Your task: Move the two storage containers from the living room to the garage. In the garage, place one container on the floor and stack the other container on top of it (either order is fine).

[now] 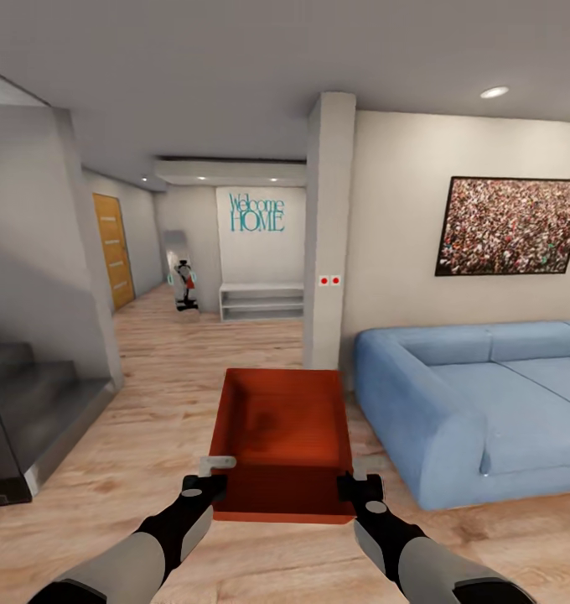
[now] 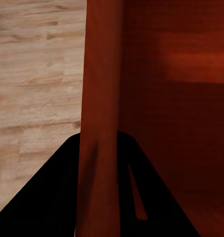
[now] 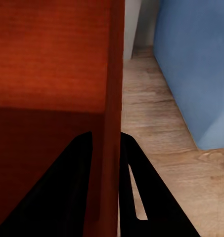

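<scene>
Carried in the air just beside the blue sofa [image 1: 478, 403], held by left gripper [image 1: 208, 480] and right gripper [image 1: 359, 485] each clamped over a side wall of the storage container [image 1: 283, 419]; likely rigid, light, smooth-walled, best pinched at opposite rims.

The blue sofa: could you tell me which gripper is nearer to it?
Right. The right gripper clamps the container's wall on the side beside the blue sofa; the left gripper clamps the opposite wall, farther away.

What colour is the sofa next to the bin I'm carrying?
Light blue sofa, clearest in the head view.
</scene>
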You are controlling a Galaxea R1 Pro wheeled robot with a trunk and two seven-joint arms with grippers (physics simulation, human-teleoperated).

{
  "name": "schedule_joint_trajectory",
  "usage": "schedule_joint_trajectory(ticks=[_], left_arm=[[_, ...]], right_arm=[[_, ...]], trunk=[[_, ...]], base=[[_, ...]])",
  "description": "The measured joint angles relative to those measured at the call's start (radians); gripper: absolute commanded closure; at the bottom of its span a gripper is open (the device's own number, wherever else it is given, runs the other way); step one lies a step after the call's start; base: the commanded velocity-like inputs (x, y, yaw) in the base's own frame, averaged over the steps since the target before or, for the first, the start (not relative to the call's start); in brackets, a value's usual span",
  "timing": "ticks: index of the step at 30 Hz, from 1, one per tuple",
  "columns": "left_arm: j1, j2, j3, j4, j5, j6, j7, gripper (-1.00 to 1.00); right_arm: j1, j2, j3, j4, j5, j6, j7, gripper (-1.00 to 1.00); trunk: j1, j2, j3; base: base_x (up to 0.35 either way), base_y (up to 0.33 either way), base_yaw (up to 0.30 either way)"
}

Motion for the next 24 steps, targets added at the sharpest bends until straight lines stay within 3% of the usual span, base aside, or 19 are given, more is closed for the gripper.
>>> schedule_joint_trajectory(ticks=[24], left_arm=[[0.000,0.001,-0.002,-0.001,0.001,0.000,-0.001,1.00]], right_arm=[[0.000,0.000,-0.002,0.000,0.001,0.000,0.001,1.00]], trunk=[[0.000,0.000,0.000]], base=[[0.009,0.000,0.260]])
